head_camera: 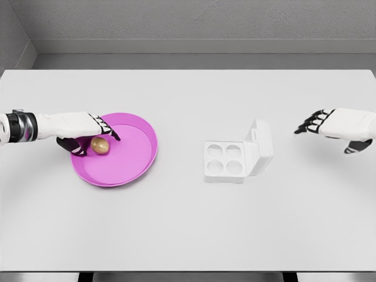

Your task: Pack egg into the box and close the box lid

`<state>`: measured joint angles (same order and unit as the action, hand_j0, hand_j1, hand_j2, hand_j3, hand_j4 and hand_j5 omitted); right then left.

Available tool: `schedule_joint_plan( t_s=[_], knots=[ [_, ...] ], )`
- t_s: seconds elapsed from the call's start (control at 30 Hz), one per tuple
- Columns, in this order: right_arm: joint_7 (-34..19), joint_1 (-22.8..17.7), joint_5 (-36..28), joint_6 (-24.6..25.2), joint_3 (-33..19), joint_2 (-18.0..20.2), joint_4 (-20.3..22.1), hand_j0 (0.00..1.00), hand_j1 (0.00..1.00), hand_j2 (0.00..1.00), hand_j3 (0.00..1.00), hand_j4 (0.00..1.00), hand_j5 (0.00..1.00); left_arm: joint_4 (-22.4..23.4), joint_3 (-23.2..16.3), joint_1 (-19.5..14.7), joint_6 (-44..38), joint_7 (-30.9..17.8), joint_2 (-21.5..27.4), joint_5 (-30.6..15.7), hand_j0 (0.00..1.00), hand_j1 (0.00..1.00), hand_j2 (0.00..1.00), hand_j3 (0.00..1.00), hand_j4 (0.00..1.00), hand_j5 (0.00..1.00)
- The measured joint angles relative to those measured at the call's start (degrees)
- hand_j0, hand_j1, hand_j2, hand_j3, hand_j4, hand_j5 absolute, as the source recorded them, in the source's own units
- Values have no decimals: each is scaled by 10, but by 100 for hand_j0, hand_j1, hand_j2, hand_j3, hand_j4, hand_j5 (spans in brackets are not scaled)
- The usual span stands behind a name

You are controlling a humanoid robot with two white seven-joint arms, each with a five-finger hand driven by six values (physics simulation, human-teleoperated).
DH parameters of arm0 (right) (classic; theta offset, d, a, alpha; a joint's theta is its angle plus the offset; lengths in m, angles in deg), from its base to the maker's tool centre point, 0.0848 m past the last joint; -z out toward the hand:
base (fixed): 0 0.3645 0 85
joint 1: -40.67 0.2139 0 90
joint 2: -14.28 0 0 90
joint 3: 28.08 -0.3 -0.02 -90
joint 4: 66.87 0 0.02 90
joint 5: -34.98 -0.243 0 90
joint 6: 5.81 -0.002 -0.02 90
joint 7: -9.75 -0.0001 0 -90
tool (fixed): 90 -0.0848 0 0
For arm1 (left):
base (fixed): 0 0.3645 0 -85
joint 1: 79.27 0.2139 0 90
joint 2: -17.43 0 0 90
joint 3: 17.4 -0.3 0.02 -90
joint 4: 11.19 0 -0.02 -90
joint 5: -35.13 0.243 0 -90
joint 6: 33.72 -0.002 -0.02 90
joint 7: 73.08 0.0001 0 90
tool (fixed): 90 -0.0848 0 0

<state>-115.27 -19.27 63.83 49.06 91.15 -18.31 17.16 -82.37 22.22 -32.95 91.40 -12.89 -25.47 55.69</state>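
Note:
A brown egg (100, 146) lies in the left part of a pink plate (132, 158). My left hand (89, 136) reaches in from the left and hovers right at the egg, fingers (108, 129) spread over it and the thumb just to its left, not closed around it. The white egg box (225, 161) sits right of centre with four empty cups, its lid (260, 145) standing open on the right side. My right hand (326, 130) floats to the right of the box, fingers relaxed and holding nothing.
Everything rests on a white table (188, 223). A grey wall runs behind the table's far edge.

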Motion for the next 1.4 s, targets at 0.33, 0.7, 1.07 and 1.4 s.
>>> schedule_joint_plan(
  t_s=[0.33,0.7,1.07,1.4],
  knots=[
    [0,1,-2,0,-21,1,0,100,100,100,100,100,100,0,0,0,0,0,0,0,77,77,77,77,77,77],
    [0,-4,-2,0,-27,6,0,100,100,100,100,100,100,-1,0,0,0,0,1,1,72,72,72,72,72,72],
    [0,-4,-2,0,-27,7,-1,100,100,100,100,100,100,-11,-7,1,0,0,1,2,70,70,70,70,70,70],
    [0,-2,-2,0,-27,7,0,100,100,100,100,100,100,-17,-11,0,0,0,2,2,41,41,41,41,41,41]
  ],
)
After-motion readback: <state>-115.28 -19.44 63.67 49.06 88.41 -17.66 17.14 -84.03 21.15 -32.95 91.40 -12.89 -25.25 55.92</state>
